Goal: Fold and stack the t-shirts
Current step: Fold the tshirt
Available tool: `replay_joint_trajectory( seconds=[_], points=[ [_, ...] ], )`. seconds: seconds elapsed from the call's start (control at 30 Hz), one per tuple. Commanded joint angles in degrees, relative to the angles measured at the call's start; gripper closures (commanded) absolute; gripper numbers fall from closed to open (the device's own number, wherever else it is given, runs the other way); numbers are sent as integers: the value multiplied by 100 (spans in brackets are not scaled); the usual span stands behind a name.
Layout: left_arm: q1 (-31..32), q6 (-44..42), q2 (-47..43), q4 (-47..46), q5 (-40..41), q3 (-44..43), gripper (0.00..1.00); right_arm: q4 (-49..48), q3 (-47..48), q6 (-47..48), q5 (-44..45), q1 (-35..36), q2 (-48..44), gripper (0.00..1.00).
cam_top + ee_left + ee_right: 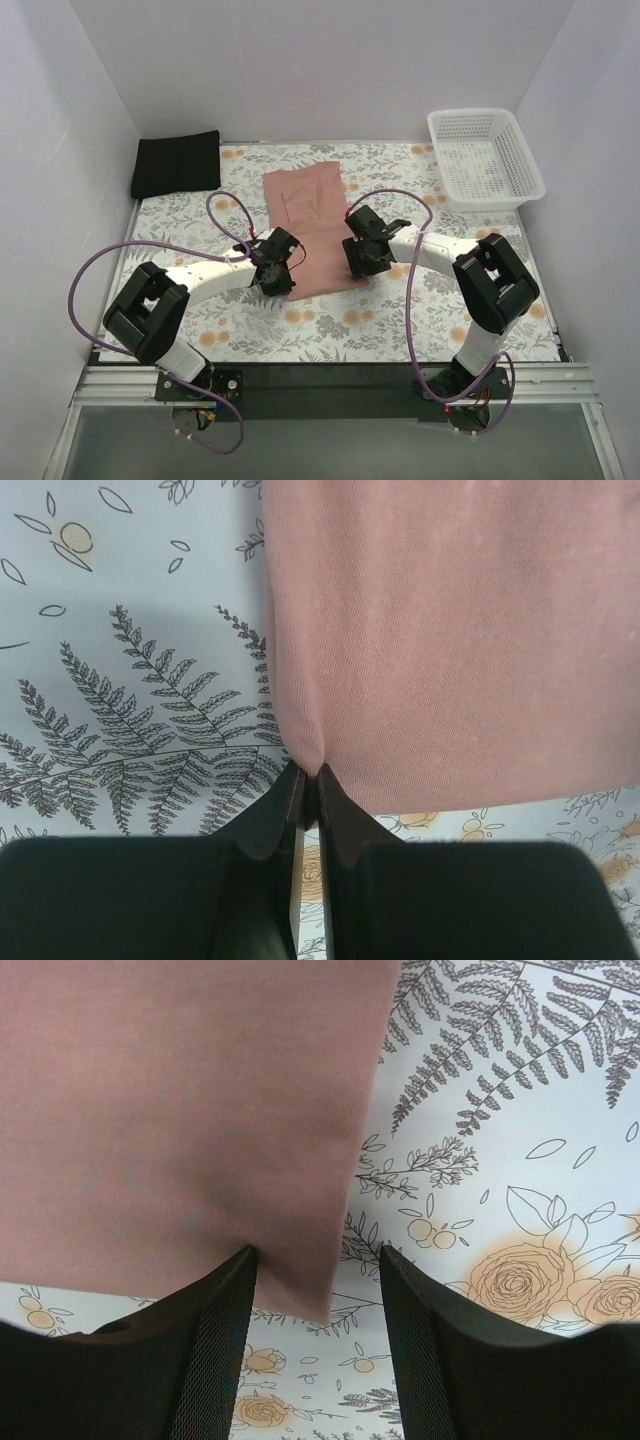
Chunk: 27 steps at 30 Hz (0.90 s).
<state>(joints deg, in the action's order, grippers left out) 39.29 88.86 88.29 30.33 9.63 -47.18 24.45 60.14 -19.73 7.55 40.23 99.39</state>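
Black fingers of the left gripper fill the bottom of the left wrist view, pressed together with only a sliver of gap. They are pinched on the near left corner of the pink t-shirt, where the cloth puckers into the tips. Beside that corner the floral table cloth shows a grey fern print.

From the right wrist, the right gripper stands with its fingers spread wide. The shirt's near right corner lies between them, its hem tip hanging just past the left finger; neither finger visibly presses the cloth.

From above, the pink t-shirt lies as a long narrow panel at the middle of the table cloth, running from the far side toward the arms, plain side up. The left gripper sits at its near left corner and the right gripper at its near right edge — both low over the table.

The black t-shirt lies folded into a flat rectangle at the far left corner, well apart from the pink one. A white lattice basket stands at the far right corner.
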Motion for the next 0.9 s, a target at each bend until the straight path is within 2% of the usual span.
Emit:
replay_joint_trajectory(
  seconds=[0.0, 0.17, 0.27, 0.37, 0.4, 0.53, 0.67, 0.7, 0.87],
  points=[
    [61, 26, -66, 562, -251, 218, 100, 1079, -125, -119, -140, 196, 475, 41],
    [61, 79, -119, 571, -304, 270, 100, 1167, -432, -181, -359, 284, 528, 44],
    [61, 79, -128, 580, -339, 262, 100, 1141, -608, -181, -535, 301, 695, 52],
    [61, 79, -180, 624, -330, 279, 100, 1159, -670, -128, -597, 310, 731, 69],
    [70, 79, -189, 702, -339, 297, 100, 1168, -688, -111, -623, 310, 678, 80],
    [307, 272, -435, 1035, -462, 463, 100, 1378, -960, -58, -711, 354, 274, 99],
    [1000, 842, -1145, 1712, -646, 595, 100, 1957, -1530, 13, -1159, 468, -516, 99],
    [1393, 991, -1295, 1853, -838, 622, 100, 2115, -1627, 13, -1229, 486, -935, 99],
    [2565, 2150, -2060, 2714, -1472, 605, 100, 3635, -1752, 48, -1441, 591, -2230, 99]
  ],
)
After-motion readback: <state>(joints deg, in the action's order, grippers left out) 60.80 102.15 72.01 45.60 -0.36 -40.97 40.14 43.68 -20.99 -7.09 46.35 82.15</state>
